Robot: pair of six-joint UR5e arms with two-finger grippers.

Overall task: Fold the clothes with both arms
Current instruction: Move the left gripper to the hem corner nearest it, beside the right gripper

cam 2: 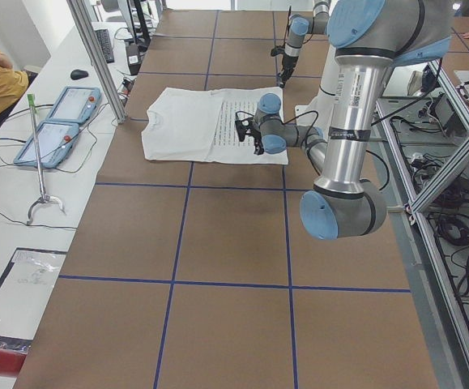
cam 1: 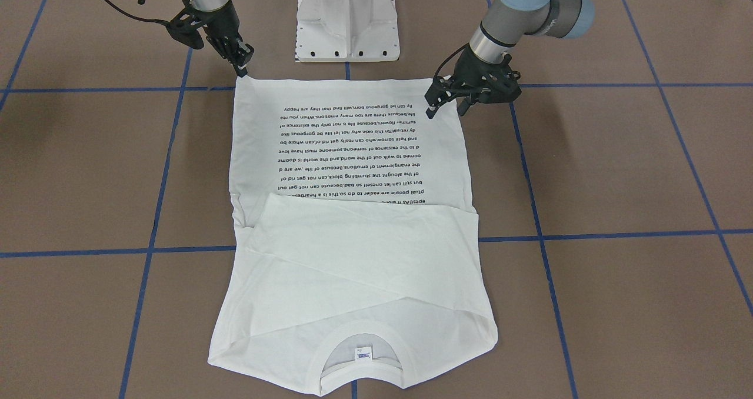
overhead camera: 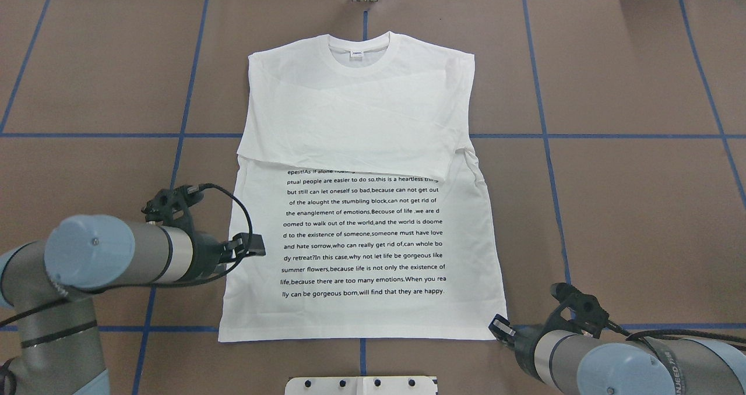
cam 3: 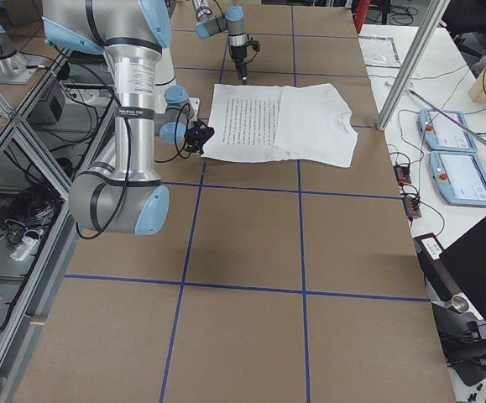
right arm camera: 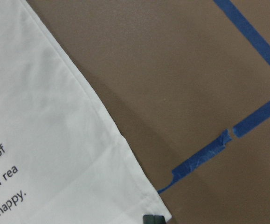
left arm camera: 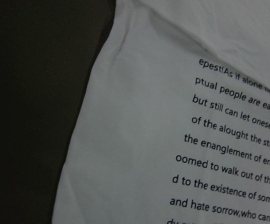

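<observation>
The white shirt (overhead camera: 361, 208) lies flat on the table with its text side up. Both sleeves are folded across the chest, and the collar (overhead camera: 358, 51) is at the far end. My left gripper (cam 1: 447, 106) is open and empty, raised above the shirt's side edge near the hem; it also shows in the overhead view (overhead camera: 252, 245). My right gripper (cam 1: 242, 66) is low at the other hem corner (overhead camera: 500, 334), its fingers close together. One fingertip (right arm camera: 154, 219) touches that corner. I cannot tell whether it pinches the cloth.
The brown table (overhead camera: 629, 208) carries a grid of blue tape lines (overhead camera: 545, 150). The white pedestal base (cam 1: 348, 19) stands just behind the hem. Teach pendants (cam 2: 60, 121) lie on a side bench beyond the table's far edge, and a person sits there.
</observation>
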